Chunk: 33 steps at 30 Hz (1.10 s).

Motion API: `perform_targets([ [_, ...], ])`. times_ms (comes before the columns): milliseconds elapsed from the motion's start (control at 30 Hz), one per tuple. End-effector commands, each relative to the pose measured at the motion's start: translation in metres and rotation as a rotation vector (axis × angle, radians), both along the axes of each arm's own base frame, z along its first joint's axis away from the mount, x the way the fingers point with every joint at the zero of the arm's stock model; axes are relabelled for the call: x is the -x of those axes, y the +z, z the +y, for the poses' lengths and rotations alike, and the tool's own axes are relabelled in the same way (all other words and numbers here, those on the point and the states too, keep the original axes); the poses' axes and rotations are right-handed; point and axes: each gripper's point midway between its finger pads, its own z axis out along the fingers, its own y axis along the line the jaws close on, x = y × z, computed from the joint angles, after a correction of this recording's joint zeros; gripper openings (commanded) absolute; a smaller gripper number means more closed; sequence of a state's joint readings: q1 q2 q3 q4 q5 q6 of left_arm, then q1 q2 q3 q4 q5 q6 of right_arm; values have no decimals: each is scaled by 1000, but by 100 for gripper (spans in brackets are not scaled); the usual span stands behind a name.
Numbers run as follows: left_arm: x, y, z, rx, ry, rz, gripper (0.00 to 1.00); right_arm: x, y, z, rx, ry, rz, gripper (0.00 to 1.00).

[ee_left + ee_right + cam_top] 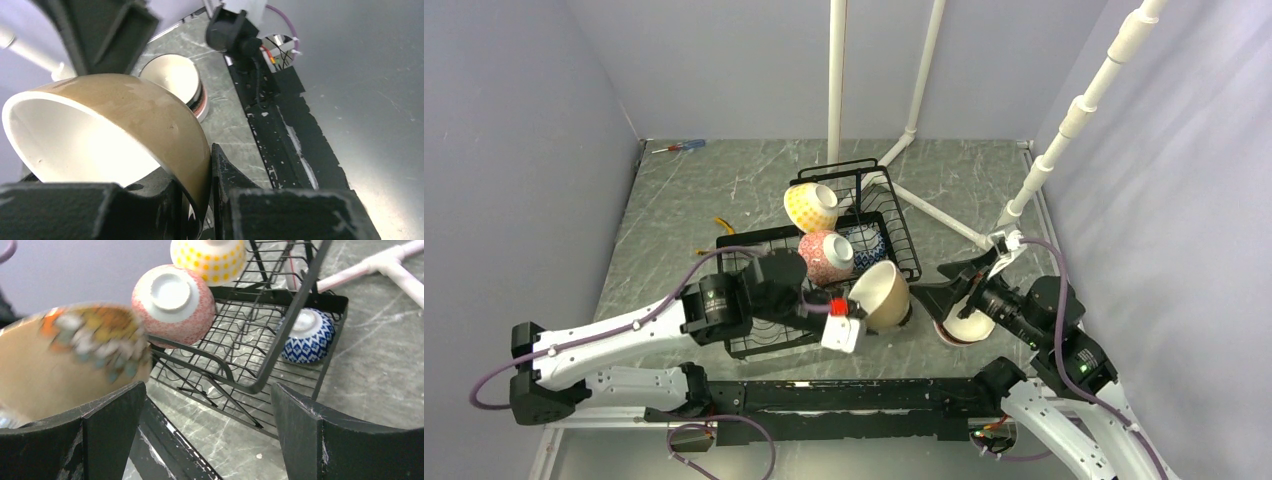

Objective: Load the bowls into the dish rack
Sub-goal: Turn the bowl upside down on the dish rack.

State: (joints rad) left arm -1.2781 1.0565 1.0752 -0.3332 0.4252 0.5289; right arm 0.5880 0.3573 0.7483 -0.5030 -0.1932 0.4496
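Pinching a tan bowl (886, 292) by its rim, the left jaws should next find a free rack (759, 342) slot, while the right jaws gape empty over stacked bowls (170, 77).

Grey marbled table (674, 205) was enclosed by plain grey walls (514, 150). A screwdriver (678, 146) with a red and blue handle lay at the far left corner. A white pipe frame (836, 80) stood at the far side. A small yellow item (724, 222), not identifiable, lay on the table.
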Motion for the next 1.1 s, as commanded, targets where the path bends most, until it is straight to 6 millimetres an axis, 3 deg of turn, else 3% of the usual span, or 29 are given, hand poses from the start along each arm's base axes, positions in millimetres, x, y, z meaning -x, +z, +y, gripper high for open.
perform_targets([
  [0, -29, 84, -4, 239, -6, 11, 3, 3, 23, 20, 25, 144, -175, 100],
  [300, -79, 122, 6, 265, -18, 89, 3, -1, 50, 33, 67, 229, -360, 100],
  [500, -99, 144, 31, 283, -38, 135, 3, 0, 52, 53, 162, 390, -529, 100],
  [633, -112, 147, 54, 261, -71, 194, 3, -10, 55, 62, 227, 434, -585, 99],
  [833, -131, 147, 83, 250, -100, 225, 3, -26, 75, 76, 292, 482, -724, 99],
  [1067, -135, 137, 104, 218, -182, 279, 3, -60, 93, 93, 397, 531, -849, 99],
])
